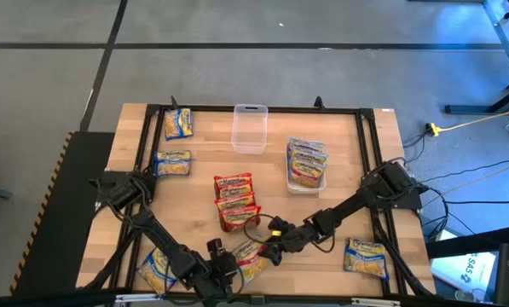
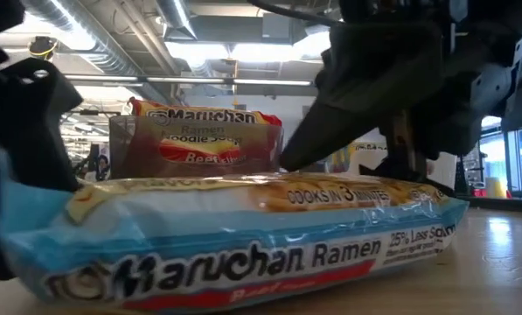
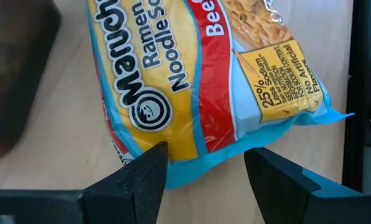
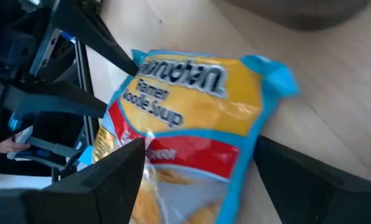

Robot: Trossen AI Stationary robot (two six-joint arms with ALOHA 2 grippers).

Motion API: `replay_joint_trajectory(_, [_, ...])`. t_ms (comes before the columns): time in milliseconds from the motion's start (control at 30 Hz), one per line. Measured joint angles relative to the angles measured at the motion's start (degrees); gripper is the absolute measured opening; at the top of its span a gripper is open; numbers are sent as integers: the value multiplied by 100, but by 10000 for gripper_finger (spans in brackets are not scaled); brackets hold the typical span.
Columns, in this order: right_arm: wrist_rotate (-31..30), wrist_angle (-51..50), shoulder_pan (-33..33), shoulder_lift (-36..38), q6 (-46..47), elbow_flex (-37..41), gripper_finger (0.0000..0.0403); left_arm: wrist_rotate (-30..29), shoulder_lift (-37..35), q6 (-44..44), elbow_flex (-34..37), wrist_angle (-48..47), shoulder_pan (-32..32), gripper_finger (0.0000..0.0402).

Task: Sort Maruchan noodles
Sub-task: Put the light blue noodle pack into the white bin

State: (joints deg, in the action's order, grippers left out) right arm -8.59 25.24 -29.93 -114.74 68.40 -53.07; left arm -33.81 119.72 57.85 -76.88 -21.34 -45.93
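Observation:
A blue-edged Maruchan noodle packet [image 1: 251,260] lies flat near the table's near edge, filling the low view [image 2: 243,236]. My left gripper [image 1: 228,263] is at its left end, open. In the left wrist view [image 3: 204,177] its fingers stand on either side of the packet's sealed end [image 3: 204,163]. My right gripper [image 1: 271,249] comes from the right, open wide, and its fingers straddle the packet [image 4: 191,106] in the right wrist view [image 4: 197,174]. I see no clear touch by either gripper.
Red packets are stacked mid-table [image 1: 235,200]. Pinkish packets fill a container [image 1: 307,166], and an empty clear container [image 1: 249,128] stands at the far edge. Blue packets lie at far left [image 1: 177,124], left [image 1: 173,162], near left [image 1: 158,271] and near right [image 1: 367,256].

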Motion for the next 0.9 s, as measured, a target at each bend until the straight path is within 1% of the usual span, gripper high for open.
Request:
replay_joint_trajectory(200, [29,-66,0,-219,-288,-334,303,48,0,-418,0,256,110,208])
replay_joint_trajectory(500, [52,-64,-4,-264,-878,-506,303,63,0,-446,0,301,166,208])
replay_joint_trajectory(700, [381,746,-4,-275,-1527,-515,303,-133,0,-444,0,324,210,208])
replay_joint_trajectory(900, [573,1402,-35,-266,-2081,-519,303,-91,-105,-461,-58,349,236,208])
